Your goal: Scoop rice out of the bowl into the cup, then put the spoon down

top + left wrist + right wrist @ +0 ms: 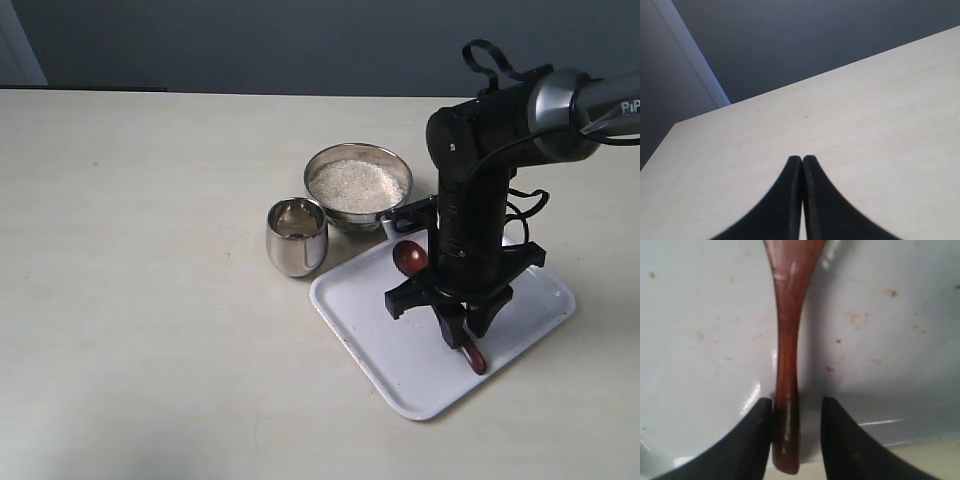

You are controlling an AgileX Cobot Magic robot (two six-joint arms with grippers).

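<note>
The steel bowl (398, 166) holds white rice (355, 185) at the table's middle. Just to its front left stands the small rounded steel cup (296, 237); what it holds I cannot make out. The reddish-brown wooden spoon (409, 258) lies on the white tray (400, 360), and the right arm covers most of its handle. My right gripper (464, 335) points down over the handle's end. In the right wrist view the spoon (787, 340) handle sits between the fingers of the right gripper (796, 405): one finger touches it, the other stands apart with a gap. My left gripper (802, 159) is shut on nothing.
The white tray (700, 330) is speckled with small brown spots and lies at an angle in front of the bowl. In the left wrist view there is only bare beige table (865, 110) and a dark wall behind it. The left arm does not show in the exterior view.
</note>
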